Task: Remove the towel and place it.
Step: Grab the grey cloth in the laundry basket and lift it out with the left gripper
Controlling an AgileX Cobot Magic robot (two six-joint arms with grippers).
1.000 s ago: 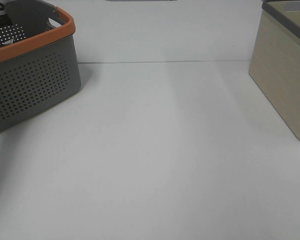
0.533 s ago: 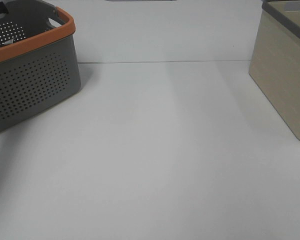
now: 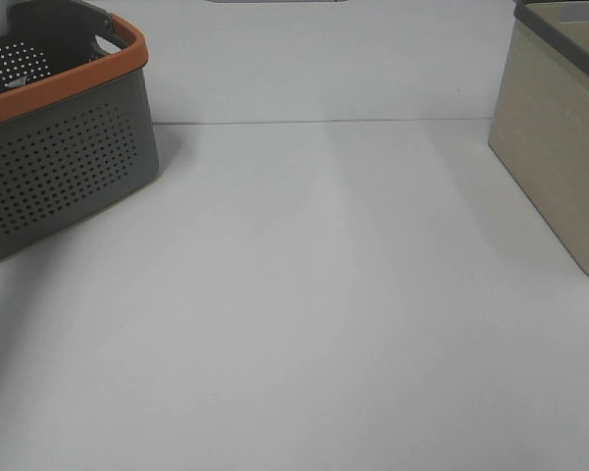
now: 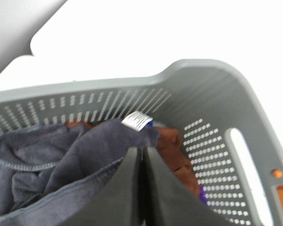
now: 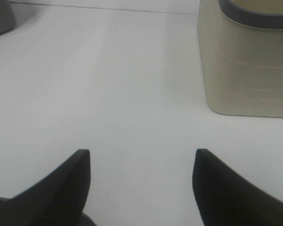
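1. L gripper point(image 4: 142, 153) is rising up over the grey basket point(image 4: 212, 94). Its jaws are pressing together w/ barely a slit between them, and they are pinching a raised fold of the towel point(image 4: 75, 160).
2. The towel, dark charcoal terry, is lying bunched in the basket. It is rising up to the L fingertips and draping over one finger point(image 4: 120, 188). A stitched hem is running across the cloth near that finger.
3. Its small white tag point(image 4: 137, 121) is sticking up at the corner just beyond the fingertips, close to the perforated basket wall.
4. A rust-brown cloth point(image 4: 172, 146) is sitting under and beside the towel, toward the wall w/ the handle slot. A bit of purple-blue point(image 4: 201, 193) is showing next to it; can't tell what it is.
5. In the ext. high view the basket point(image 3: 69, 147), grey w/ an orange rim, is standing at the far left of the white table point(image 3: 324, 294). The towel isn't distinguishable there, as only the inner wall is showing.
6. R gripper point(image 5: 141, 157) is hanging over bare tabletop w/ its jaws spread wide and nothing between them.
7. A beige bin point(image 5: 245, 61) w/ a dark grey rim is standing ahead of the R gripper and off to one side, apart from it. In the ext. high view the bin point(image 3: 560, 147) is sitting at the far right edge, well apart from the basket, w/ the table stretching between them.
8. A corner of the grey basket is also peeking into the R wrist view, across the table from the bin.
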